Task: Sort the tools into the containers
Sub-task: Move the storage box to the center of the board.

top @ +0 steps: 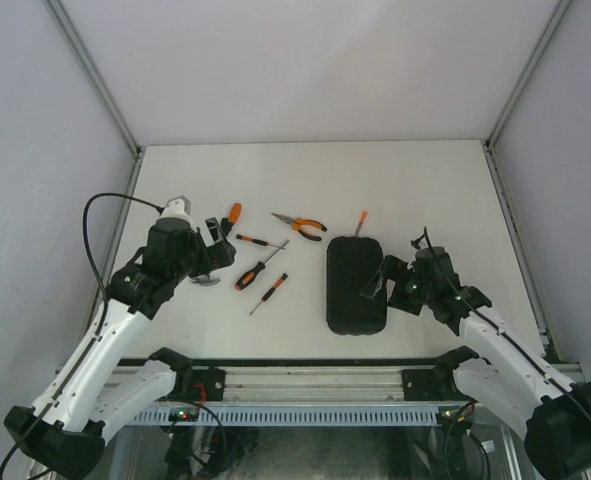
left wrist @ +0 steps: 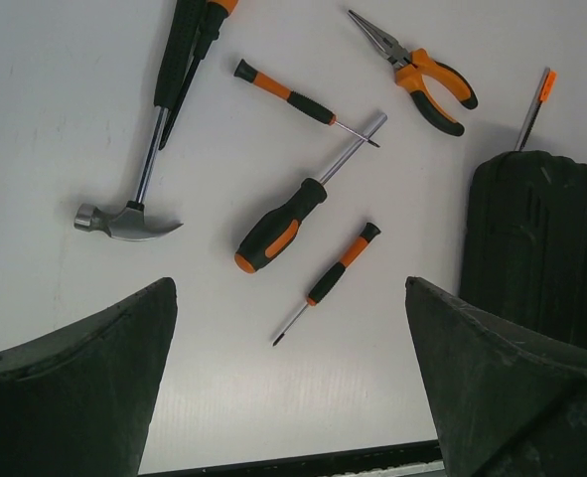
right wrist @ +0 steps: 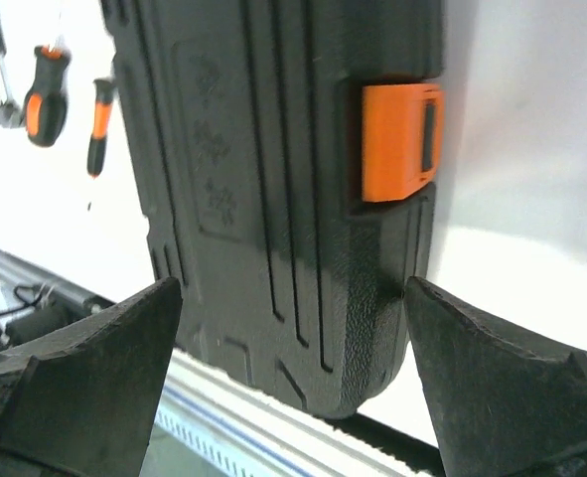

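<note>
Both grippers (top view): wide open, nothing held.
L gripper [top: 213, 252]: over left of table [top: 425, 190], above hammer [top: 206, 281].
R gripper [top: 379, 277]: just beside case's [top: 353, 285] right edge.
Case: shut, lying flat, centre-right.
Tools [top: 250, 273]: loose on table, left of case.
L wrist view: hammer far left; thick driver [left wrist: 278, 229] & 2 thin drivers [left wrist: 338, 268] mid; pliers [left wrist: 424, 78] upper right; 1 more thin driver w/ tip at case's far end.
R wrist view: case fills centre btwn fingers [right wrist: 84, 378]; orange latch [right wrist: 400, 139] on its right edge; no grip seen.
</note>
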You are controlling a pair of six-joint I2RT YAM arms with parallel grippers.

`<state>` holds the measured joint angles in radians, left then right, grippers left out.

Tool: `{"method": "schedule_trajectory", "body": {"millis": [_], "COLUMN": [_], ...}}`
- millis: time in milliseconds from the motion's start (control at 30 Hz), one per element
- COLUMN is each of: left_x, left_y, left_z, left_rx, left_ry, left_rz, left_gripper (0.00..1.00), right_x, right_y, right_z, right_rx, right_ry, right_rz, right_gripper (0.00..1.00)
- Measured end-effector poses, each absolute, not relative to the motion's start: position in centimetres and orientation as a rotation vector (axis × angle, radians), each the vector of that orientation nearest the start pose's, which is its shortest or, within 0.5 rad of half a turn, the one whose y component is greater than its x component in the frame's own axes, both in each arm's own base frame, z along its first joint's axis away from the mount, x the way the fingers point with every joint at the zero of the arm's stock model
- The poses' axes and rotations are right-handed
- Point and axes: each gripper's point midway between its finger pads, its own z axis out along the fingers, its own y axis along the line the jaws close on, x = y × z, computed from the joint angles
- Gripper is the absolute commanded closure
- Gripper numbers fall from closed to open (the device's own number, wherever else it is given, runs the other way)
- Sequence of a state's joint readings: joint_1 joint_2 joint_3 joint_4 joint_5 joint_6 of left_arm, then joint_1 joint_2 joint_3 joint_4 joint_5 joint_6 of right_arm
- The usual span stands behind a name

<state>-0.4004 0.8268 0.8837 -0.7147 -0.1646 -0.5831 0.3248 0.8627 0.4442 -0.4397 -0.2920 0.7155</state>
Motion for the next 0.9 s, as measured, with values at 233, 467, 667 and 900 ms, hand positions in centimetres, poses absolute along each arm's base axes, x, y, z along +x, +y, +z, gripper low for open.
{"method": "schedule_trajectory", "body": {"millis": [233,467,667,900], "left_x": [25.1,26.0,27.1,26.2], "left_y": [-10.1,-11.9,-14.2,-19.0], "left_z": [19.7,20.5,19.9,15.4], "left_rx": [-0.284,-0.225,-0.159,0.007], "left_ry": [2.228,2.145,2.157,2.334], "left_rz": [-0.361,-0.487,-0.574,-0.586], "left_gripper": [0.0,0.0,0.0,0.05], "right_x": [17.0,18.8,20.6,22.0], "right_y": [18.7,17.6,14.8,12.9], "right_z": [8.7,9.9,10.4,9.5], "right_rx": [0.216,0.28,0.394,0.511], "right_ry": [2.495,2.371,2.269,2.265], "right_rz": [0.935,0.842,0.682,0.642], "right_gripper": [0.08,0.08,0.07,0.05]}}
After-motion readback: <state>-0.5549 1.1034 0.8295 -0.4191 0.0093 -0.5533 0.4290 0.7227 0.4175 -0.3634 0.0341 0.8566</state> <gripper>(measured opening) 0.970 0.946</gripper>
